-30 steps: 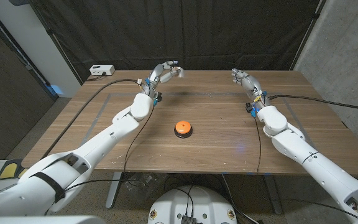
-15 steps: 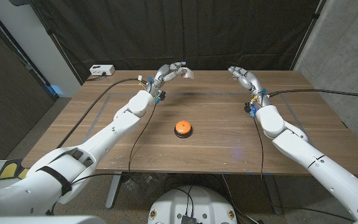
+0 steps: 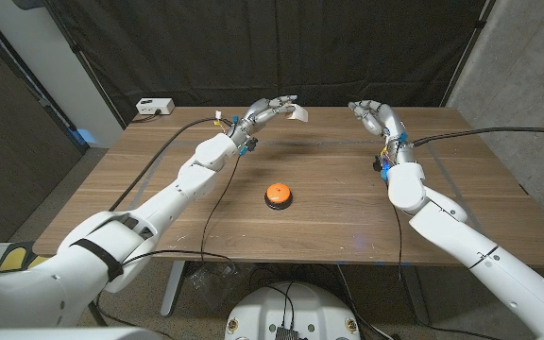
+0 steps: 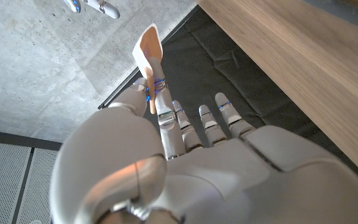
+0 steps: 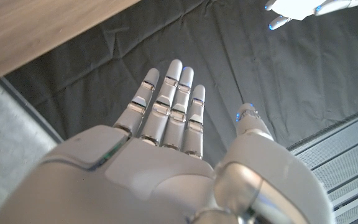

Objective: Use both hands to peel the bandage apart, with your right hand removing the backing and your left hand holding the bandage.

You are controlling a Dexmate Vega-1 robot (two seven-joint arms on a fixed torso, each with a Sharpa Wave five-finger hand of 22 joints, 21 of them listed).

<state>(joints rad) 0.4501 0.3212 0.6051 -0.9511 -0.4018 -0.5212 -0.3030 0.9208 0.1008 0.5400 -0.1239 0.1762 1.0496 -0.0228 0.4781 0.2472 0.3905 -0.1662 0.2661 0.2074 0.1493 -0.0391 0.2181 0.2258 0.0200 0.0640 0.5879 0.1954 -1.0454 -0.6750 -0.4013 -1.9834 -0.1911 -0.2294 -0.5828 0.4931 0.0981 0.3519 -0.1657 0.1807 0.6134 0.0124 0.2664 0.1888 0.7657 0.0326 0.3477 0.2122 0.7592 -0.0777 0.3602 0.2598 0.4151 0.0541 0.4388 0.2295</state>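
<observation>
The left hand (image 3: pixel 274 107) pinches the bandage (image 3: pixel 298 113) above the table's (image 3: pixel 329 217) far edge; the right hand (image 3: pixel 370 113) holds nothing, fingers spread, well apart from it.

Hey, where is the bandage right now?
In the head view the bandage is pinched in the left hand, raised over the table's far edge, left of the open right hand and beyond the orange button.

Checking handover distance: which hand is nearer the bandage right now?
Left. The left hand pinches the bandage above the table's far edge; the right hand is open, apart from it across a gap.
</observation>
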